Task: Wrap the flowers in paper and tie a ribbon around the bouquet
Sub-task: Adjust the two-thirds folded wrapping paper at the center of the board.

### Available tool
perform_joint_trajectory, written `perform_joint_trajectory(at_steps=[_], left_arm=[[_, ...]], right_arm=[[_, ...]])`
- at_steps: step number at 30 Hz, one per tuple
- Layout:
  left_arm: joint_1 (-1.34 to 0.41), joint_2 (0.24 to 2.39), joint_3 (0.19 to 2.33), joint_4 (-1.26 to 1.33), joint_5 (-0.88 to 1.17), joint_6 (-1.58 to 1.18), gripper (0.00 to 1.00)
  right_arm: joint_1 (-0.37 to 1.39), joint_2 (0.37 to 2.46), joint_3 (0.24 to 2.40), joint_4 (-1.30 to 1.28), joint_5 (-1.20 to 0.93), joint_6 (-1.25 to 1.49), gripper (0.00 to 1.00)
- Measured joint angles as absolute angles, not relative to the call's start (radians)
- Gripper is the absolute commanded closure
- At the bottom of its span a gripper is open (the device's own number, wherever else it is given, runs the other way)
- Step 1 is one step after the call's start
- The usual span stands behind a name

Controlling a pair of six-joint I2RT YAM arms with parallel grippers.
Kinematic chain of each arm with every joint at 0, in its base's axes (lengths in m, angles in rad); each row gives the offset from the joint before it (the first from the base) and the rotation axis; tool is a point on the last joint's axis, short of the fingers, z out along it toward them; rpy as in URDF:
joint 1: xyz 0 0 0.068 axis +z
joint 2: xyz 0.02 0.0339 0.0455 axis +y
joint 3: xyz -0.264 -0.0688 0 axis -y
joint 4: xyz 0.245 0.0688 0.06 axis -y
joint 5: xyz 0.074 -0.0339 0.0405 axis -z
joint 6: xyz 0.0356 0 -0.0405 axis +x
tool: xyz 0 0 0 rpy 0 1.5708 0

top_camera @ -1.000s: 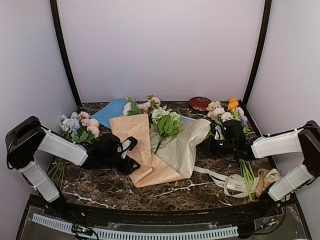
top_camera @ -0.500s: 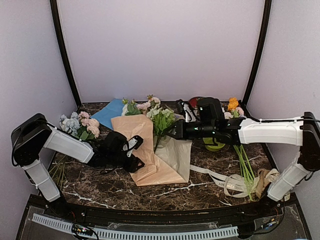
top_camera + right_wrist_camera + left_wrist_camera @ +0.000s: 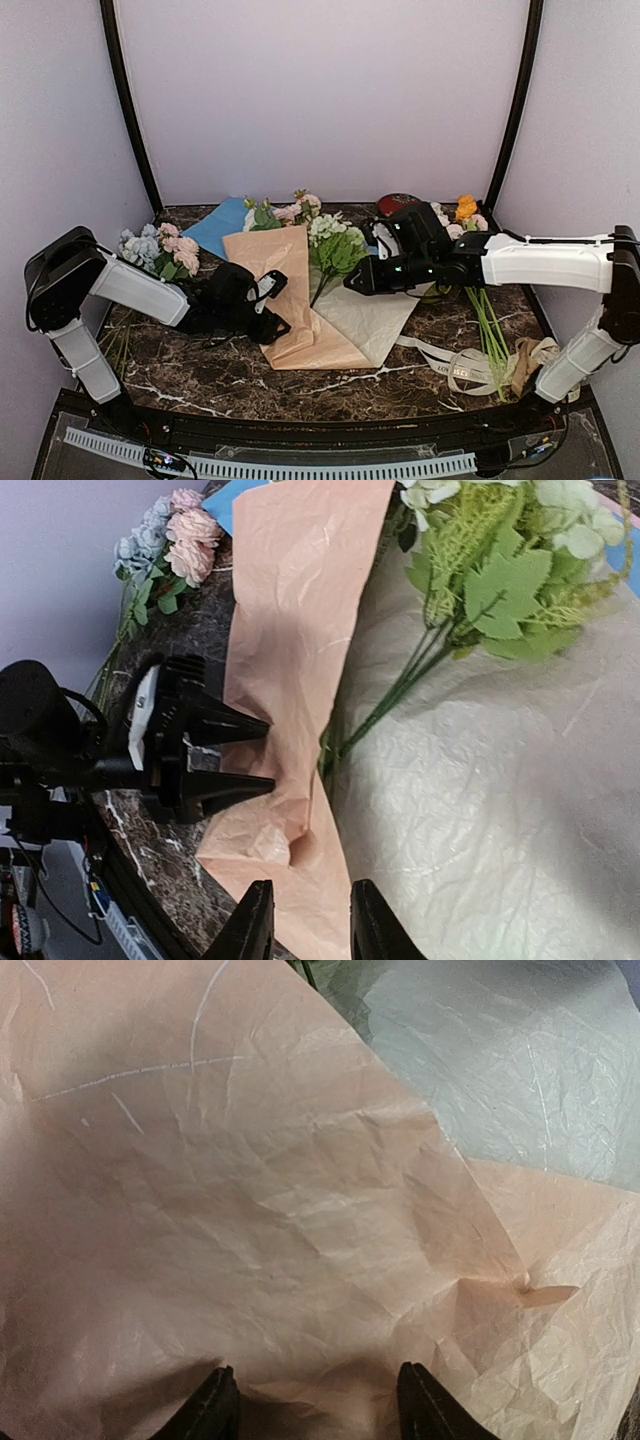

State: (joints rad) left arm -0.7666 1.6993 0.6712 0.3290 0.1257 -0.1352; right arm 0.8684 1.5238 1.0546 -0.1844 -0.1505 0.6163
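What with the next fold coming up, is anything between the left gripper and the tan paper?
Nothing visible. The left gripper hangs open right over the paper, whose creased tan sheet fills its wrist view. The flowers lie farther right, on the paper's pale side, clear of that gripper.

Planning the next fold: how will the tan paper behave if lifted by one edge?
Probably floppy: the tan paper is thin and creased, so a lifted edge would likely droop. It looks light; a push may crumple it rather than slide it. The flowers lying on it may pin that part.
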Motion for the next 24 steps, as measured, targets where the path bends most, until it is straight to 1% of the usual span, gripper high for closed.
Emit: perform_joint_trajectory(at_steps=[3, 6, 8, 11, 15, 18, 24], left_arm=[[-0.767, 1.703, 0.672, 0.339, 0.13, -0.135, 0.45], [-0.767, 1.704, 0.672, 0.341, 0.13, -0.135, 0.45], [-0.767, 1.704, 0.672, 0.342, 0.13, -0.136, 0.45], [-0.767, 1.703, 0.67, 0.342, 0.131, -0.139, 0.45], [-0.77, 1.686, 0.655, 0.337, 0.132, -0.138, 0.45], [-0.786, 1.665, 0.645, 0.31, 0.127, -0.131, 0.45], [-0.827, 1.651, 0.643, 0.278, 0.095, -0.116, 0.44]], right_arm=[[0.885, 1.485, 1.013, -0.245, -0.135, 0.593, 0.8], [0.953, 1.52, 1.015, -0.259, -0.167, 0.541, 0.82], [0.999, 1.587, 1.052, -0.255, -0.219, 0.496, 0.85], [1.047, 1.755, 1.153, -0.248, -0.292, 0.428, 0.86], [1.052, 1.883, 1.163, -0.257, -0.311, 0.384, 0.89], [1.048, 1.893, 1.093, -0.25, -0.307, 0.378, 0.9], [1.045, 1.813, 0.982, -0.206, -0.264, 0.408, 0.91]])
